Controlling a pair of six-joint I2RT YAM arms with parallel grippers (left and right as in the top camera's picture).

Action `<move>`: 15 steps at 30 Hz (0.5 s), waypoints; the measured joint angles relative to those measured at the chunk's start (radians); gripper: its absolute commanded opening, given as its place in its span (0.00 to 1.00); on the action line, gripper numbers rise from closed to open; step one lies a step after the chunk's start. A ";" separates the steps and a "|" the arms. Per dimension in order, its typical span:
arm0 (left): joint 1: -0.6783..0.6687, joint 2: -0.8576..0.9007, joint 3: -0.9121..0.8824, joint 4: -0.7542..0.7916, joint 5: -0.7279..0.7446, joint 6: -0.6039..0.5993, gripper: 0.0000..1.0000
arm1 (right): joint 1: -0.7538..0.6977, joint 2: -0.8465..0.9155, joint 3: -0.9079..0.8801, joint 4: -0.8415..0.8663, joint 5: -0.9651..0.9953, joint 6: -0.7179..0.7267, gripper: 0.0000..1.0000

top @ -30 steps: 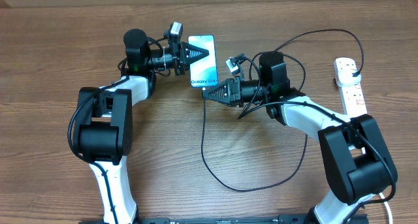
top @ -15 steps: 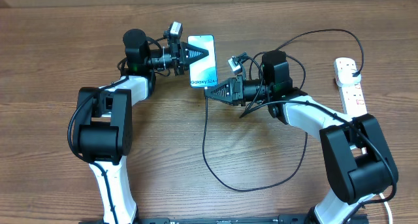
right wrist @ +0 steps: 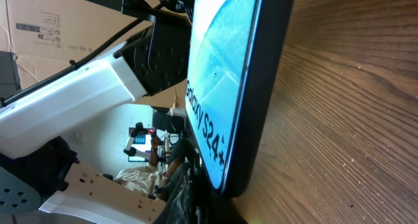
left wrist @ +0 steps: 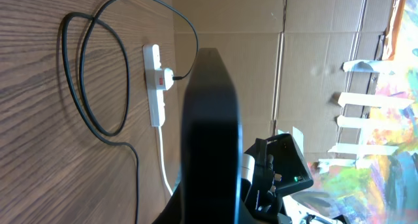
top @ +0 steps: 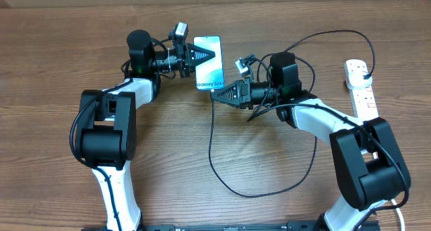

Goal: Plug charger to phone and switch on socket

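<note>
The right gripper (top: 215,96) is holding still, jaws closed on the charger (top: 209,140) tip. The left gripper (top: 205,56) is clamping the phone (top: 212,73) in closed jaws.

Centre — the phone (left wrist: 209,132) (dark, edge-on); beyond, socket (left wrist: 155,87) with charger (left wrist: 138,185) plugged in.

Left arm (top: 108,131) and right arm (top: 367,160) share a build: bulky black joint housings linked by glossy white shells. The left gripper (top: 210,55) and right gripper (top: 215,96) are black ridged wedges tapering to a point. A small grey camera (top: 179,32) tops each wrist; thin black cables (top: 159,44) loop past the joints
</note>
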 measured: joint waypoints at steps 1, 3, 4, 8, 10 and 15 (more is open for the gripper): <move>0.000 0.000 0.000 0.000 -0.003 0.000 0.04 | 0.000 0.000 0.000 0.000 0.001 0.000 0.04; -0.001 0.000 0.000 0.000 -0.005 -0.001 0.04 | 0.000 0.000 0.000 0.000 0.001 0.000 0.04; -0.002 0.000 0.000 0.000 -0.007 -0.001 0.04 | -0.001 0.000 0.000 0.000 0.002 0.000 0.04; -0.006 0.000 0.000 0.000 -0.016 -0.002 0.04 | 0.000 0.000 0.000 0.000 0.003 -0.001 0.04; -0.007 0.000 0.000 0.000 -0.018 -0.003 0.04 | -0.001 0.000 0.000 0.000 0.004 0.000 0.04; -0.007 0.000 0.000 0.000 -0.018 -0.008 0.04 | 0.000 0.000 0.000 0.000 0.005 0.000 0.04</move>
